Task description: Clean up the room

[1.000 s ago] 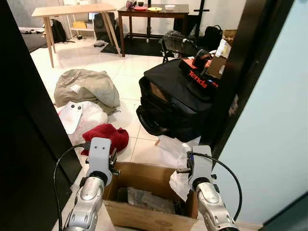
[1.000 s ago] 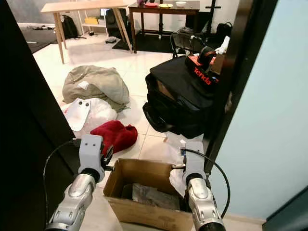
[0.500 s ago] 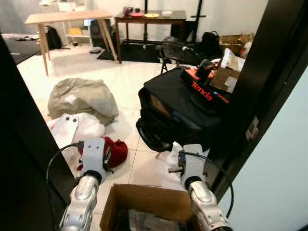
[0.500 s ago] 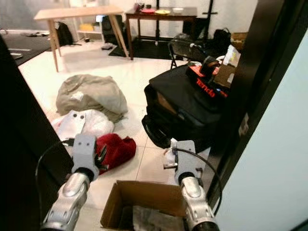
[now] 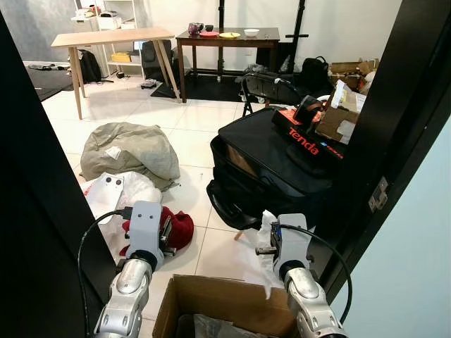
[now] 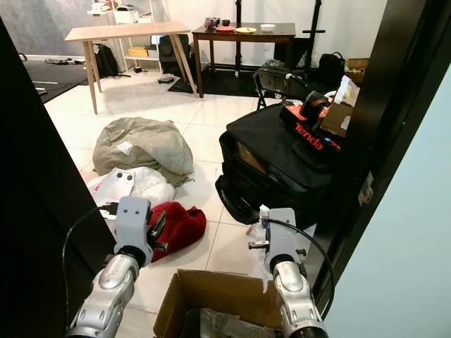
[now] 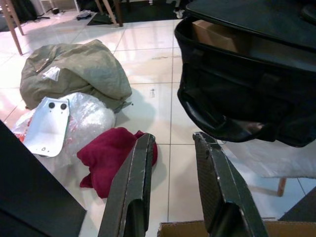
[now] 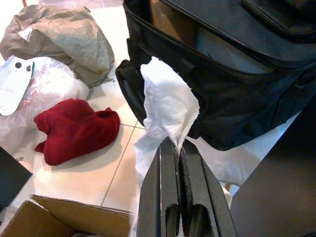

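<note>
One crumpled white paper tissue (image 8: 168, 106) is hanging pinched in the right gripper (image 8: 178, 148) above the open brown cardboard box (image 6: 218, 296). Left gripper (image 7: 173, 148) is idling, fingers apart. Step: binning it; next, releasing over the box.

Floor tiles (image 5: 190, 134): glossy, pale. Red cloth (image 8: 74, 129): soft, matt, fleecy. Olive fabric heap (image 7: 74, 74): matt, creased. Plastic bag (image 7: 89, 116): clear, crinkled, shiny. Black bag (image 5: 275, 162): matt woven fabric. Cardboard box (image 5: 232, 306): brown, matt. Paper towel (image 8: 168, 106): white, crumpled.
</note>
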Controlling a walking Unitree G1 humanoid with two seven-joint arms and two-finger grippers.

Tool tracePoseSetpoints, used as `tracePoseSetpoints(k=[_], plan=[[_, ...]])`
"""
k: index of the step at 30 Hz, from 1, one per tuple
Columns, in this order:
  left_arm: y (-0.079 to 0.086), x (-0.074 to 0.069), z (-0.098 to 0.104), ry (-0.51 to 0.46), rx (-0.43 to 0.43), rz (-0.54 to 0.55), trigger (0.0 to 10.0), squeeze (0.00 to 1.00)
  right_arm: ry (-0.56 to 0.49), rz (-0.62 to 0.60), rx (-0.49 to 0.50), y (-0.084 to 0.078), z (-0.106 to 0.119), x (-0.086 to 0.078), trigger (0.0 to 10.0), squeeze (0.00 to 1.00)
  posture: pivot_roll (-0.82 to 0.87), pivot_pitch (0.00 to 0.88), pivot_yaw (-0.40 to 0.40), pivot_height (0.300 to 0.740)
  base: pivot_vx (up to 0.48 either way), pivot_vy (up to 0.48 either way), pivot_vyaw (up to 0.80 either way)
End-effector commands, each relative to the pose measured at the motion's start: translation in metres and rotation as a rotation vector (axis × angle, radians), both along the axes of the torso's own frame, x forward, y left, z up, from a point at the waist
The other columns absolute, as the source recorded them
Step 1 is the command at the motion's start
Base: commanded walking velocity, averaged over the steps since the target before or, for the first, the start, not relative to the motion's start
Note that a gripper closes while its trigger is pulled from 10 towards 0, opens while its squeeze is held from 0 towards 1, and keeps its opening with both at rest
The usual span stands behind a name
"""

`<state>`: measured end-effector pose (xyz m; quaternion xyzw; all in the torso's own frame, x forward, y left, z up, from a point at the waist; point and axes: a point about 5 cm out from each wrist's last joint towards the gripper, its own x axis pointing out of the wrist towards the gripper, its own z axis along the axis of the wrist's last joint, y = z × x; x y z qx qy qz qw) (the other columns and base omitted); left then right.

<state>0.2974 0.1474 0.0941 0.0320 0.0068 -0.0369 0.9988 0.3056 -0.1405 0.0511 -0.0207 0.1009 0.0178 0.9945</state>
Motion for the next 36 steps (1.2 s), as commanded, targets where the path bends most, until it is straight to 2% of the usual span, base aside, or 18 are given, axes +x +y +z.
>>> tracePoseSetpoints(k=[1, 5, 15, 20, 23, 27, 29, 30, 31, 32, 34, 35, 36], plan=[[0.001, -0.002, -0.005, 0.021, 0.031, -0.011, 10.0, 0.00, 0.010, -0.001, 0.010, 0.001, -0.002, -0.002, 10.0, 0.00, 0.02, 0.051, 0.017, 0.740, 0.000, -0.480, 0.00], [-0.001, -0.002, -0.006, 0.033, 0.027, -0.014, 10.0, 0.00, 0.011, -0.004, 0.011, 0.001, -0.003, -0.002, 10.0, 0.00, 0.01, 0.051, 0.020, 0.740, 0.000, -0.480, 0.00], [0.000, -0.002, -0.008, 0.048, -0.003, -0.009, 10.0, 0.00, 0.019, -0.002, 0.008, 0.001, -0.003, -0.003, 10.0, 0.00, 0.01, 0.053, 0.016, 0.740, 0.000, 0.000, 0.00], [-0.001, -0.004, -0.010, 0.051, -0.004, -0.015, 10.0, 0.00, 0.056, 0.032, 0.006, 0.005, -0.005, -0.002, 10.0, 0.00, 0.01, 0.058, 0.011, 0.740, 0.000, 0.000, 0.00], [-0.003, -0.005, -0.014, 0.082, 0.016, -0.073, 10.0, 0.00, 0.187, 0.169, -0.050, 0.015, -0.020, -0.008, 10.0, 0.00, 0.01, 0.066, 0.009, 0.740, 0.000, 0.000, 0.00], [-0.006, -0.011, -0.025, 0.141, 0.122, -0.211, 10.0, 0.00, 0.311, 0.325, -0.131, 0.024, -0.037, -0.015, 10.0, 0.00, 0.01, 0.074, 0.008, 0.740, 0.000, 0.000, 0.00], [-0.006, -0.011, -0.025, 0.141, 0.122, -0.211, 10.0, 0.00, 0.311, 0.325, -0.131, 0.024, -0.037, -0.015, 10.0, 0.00, 0.01, 0.074, 0.008, 0.740, 0.000, 0.000, 0.00], [-0.006, -0.012, -0.026, 0.140, 0.162, -0.241, 10.0, 0.00, 0.335, 0.378, -0.152, 0.027, -0.040, -0.017, 10.0, 0.00, 0.01, 0.078, 0.008, 0.740, 0.000, 0.000, 0.00], [-0.006, -0.012, -0.026, 0.140, 0.162, -0.241, 10.0, 0.00, 0.335, 0.378, -0.152, 0.027, -0.040, -0.017, 10.0, 0.00, 0.01, 0.078, 0.008, 0.740, 0.000, 0.000, 0.00], [-0.006, -0.016, -0.030, 0.151, 0.221, -0.304, 10.0, 0.00, 0.351, 0.451, -0.185, 0.031, -0.043, -0.017, 10.0, 0.00, 0.01, 0.083, 0.004, 0.740, 0.000, 0.000, 0.00], [-0.006, -0.016, -0.030, 0.151, 0.221, -0.304, 10.0, 0.00, 0.351, 0.451, -0.185, 0.031, -0.043, -0.017, 10.0, 0.00, 0.01, 0.083, 0.004, 0.740, 0.000, 0.000, 0.00], [-0.005, -0.020, -0.034, 0.167, 0.269, -0.370, 10.0, 0.00, 0.366, 0.502, -0.208, 0.034, -0.044, -0.017, 10.0, 0.00, 0.01, 0.088, 0.000, 0.740, 0.000, 0.000, 0.00], [-0.005, -0.020, -0.034, 0.167, 0.269, -0.370, 10.0, 0.00, 0.366, 0.502, -0.208, 0.034, -0.044, -0.017, 10.0, 0.00, 0.01, 0.088, 0.000, 0.740, 0.000, 0.000, 0.00]])
